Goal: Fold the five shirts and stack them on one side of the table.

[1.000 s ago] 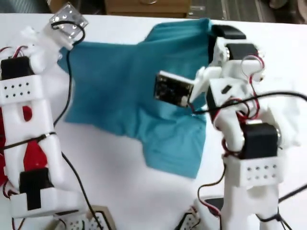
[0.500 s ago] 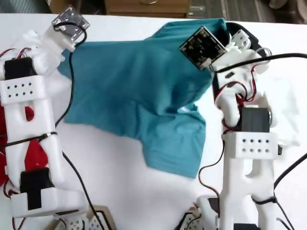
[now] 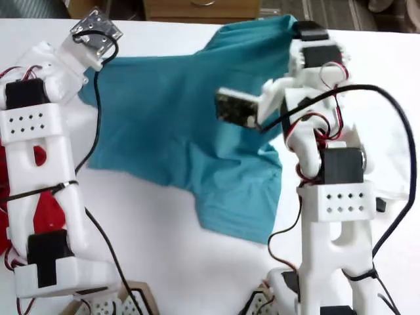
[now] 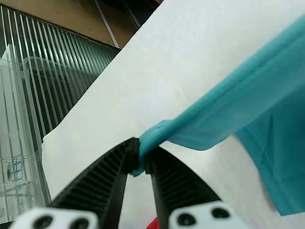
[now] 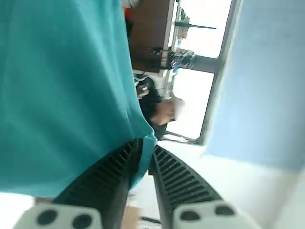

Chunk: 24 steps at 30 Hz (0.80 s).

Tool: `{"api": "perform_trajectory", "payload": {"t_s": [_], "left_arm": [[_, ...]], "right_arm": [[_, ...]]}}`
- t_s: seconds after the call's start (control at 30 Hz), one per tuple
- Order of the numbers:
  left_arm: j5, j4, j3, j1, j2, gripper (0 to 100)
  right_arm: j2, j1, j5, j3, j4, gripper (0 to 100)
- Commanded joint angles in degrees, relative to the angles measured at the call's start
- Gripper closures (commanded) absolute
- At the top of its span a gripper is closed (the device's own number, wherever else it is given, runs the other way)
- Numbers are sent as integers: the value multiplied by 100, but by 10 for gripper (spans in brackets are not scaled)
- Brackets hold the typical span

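Note:
A teal shirt [image 3: 190,125] lies spread across the middle of the white table [image 3: 157,256], one sleeve pointing toward the near edge. In the left wrist view my left gripper [image 4: 140,160] is shut on a bunched teal shirt [image 4: 224,114] hem, just above the tabletop. From above, that left gripper [image 3: 80,84] sits at the shirt's left corner. My right gripper [image 5: 145,148] is shut on a fold of the teal shirt [image 5: 62,86], which hangs in front of its camera. In the high view the right gripper [image 3: 303,27] holds the shirt's far right corner near the table's back edge.
A red garment [image 3: 39,216] lies under the left arm at the table's left edge. White cloth [image 3: 394,151] lies at the right edge behind the right arm. Bare table shows in front of the shirt, between the two arm bases.
The right arm's wrist swung up and back toward the far edge, then came down again, keeping the shirt's far right corner in its grip. The left arm stayed put.

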Motion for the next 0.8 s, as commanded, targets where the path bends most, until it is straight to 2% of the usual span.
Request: {"api": "perform_trajectory", "payload": {"t_s": [0.0,0.2,0.3,0.47,0.77], "left_arm": [[0,-70,-101,0,-88,979],[9,-18,-646,-105,-88,979],[9,-18,-884,-114,-88,979],[9,-18,-936,-88,-88,979],[53,264,-1218,-255,-510,979]], "right_arm": [[-48,-119,308,-316,-127,978],[-31,-119,334,-712,-171,978],[4,-127,343,-958,-523,978],[4,-180,633,-958,-699,978],[-382,-215,545,-1345,-734,978]]}}
